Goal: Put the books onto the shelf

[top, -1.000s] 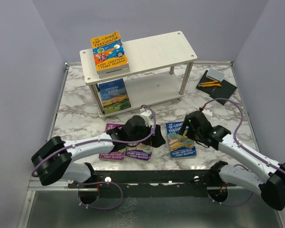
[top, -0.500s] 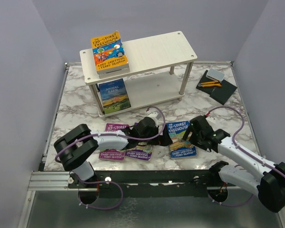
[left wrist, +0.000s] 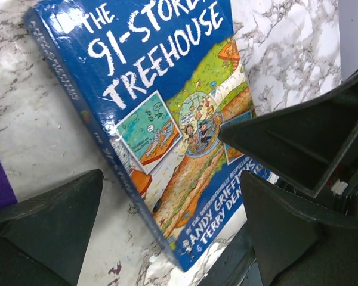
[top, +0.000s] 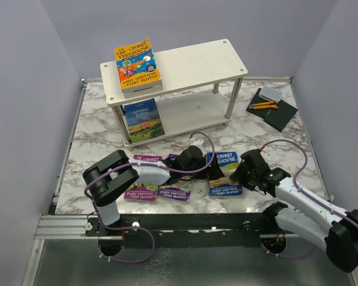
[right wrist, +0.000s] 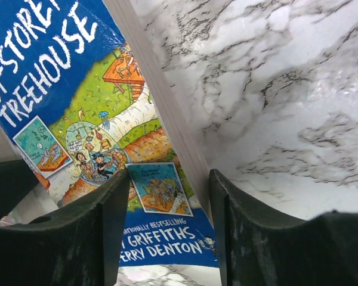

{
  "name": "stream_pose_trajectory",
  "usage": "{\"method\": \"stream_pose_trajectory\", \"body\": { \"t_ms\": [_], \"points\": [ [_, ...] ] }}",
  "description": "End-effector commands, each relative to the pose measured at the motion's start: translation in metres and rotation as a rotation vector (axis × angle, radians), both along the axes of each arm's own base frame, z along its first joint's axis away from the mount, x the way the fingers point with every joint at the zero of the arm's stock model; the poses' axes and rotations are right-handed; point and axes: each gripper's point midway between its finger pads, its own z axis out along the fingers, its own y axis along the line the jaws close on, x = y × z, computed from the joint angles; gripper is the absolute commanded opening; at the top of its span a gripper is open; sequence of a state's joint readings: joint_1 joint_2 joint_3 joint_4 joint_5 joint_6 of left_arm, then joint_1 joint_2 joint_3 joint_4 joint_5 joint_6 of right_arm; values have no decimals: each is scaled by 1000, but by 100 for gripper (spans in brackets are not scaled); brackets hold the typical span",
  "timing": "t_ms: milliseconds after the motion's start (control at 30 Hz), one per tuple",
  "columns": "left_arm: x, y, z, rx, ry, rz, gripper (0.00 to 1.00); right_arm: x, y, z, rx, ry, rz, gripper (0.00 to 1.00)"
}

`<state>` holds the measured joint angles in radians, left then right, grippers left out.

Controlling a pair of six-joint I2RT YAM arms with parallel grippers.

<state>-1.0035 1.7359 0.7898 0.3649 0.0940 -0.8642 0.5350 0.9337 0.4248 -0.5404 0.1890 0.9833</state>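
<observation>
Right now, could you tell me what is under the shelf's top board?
A blue Animal Farm book sits at the left end of the lower board. The top board covers the back part, so that is hidden.

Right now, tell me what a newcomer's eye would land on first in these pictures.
Both arms meet over the blue 91-Storey Treehouse book lying at the near middle of the marble table: the left gripper gapes wide at its spine, and the right gripper straddles its page edge. Behind, an orange Treehouse book tops the left end of the shelf, with Animal Farm on its lower board.
</observation>
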Motion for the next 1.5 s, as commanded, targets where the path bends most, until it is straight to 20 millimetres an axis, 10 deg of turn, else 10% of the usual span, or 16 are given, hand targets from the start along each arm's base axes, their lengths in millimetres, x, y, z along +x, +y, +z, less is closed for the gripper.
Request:
{"method": "stream_pose_trajectory", "body": {
  "t_ms": [0, 233, 567, 800, 1100, 1467],
  "points": [
    [4, 19, -45, 144, 31, 46, 99, -14, 3, -12, 50, 46, -23, 48],
    [9, 14, -59, 219, 6, -7, 98, -18, 11, -22, 119, 60, -40, 32],
    [29, 23, -51, 340, -96, -4, 96, 0, -9, -14, -16, -9, -68, 76],
    [36, 36, -49, 391, -123, 5, 96, 17, -8, -15, -34, -60, -71, 79],
    [38, 54, -48, 423, -122, 27, 92, 17, -8, -27, -41, -58, -61, 58],
    [36, 58, -53, 426, -101, 20, 84, 8, 1, -37, 7, -5, -56, 1]
  ]
}}
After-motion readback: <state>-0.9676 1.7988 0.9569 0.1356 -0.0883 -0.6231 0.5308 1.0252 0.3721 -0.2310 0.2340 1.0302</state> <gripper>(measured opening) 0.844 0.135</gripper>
